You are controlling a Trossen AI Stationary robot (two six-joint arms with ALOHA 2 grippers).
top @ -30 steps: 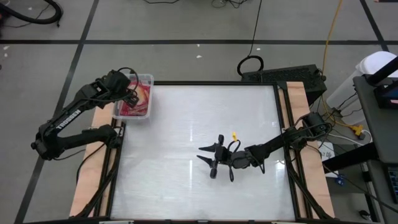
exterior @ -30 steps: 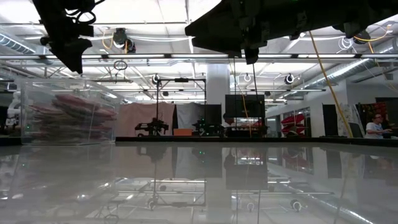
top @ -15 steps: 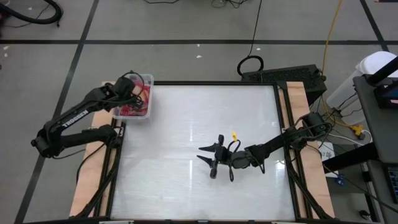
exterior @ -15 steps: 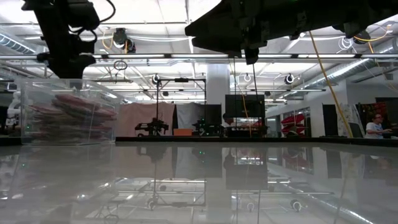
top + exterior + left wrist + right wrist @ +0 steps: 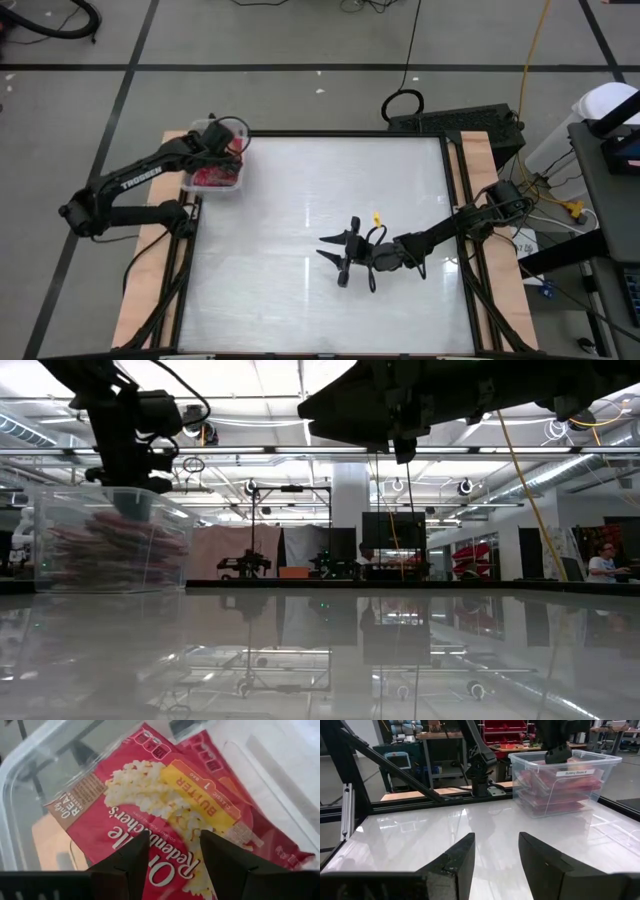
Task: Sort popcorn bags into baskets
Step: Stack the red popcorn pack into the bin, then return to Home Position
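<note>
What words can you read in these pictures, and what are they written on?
"BUTTER", "CLASSIC" and "1 BAG": top popcorn bag in the bin.
"REAL": brown corner patch on that bag.
"Or...lle Redenbacher's": same bag, partly hidden by the left gripper.
"TROSSEN": left arm.
"Building Blocks": white label on the bin's side.
Small print on the bags: too small to read.

We see bright ceiling strip lights [image 5: 300,420] mirrored as glare on the glossy white tabletop [image 5: 400,660]; shadows stay faint.
</note>
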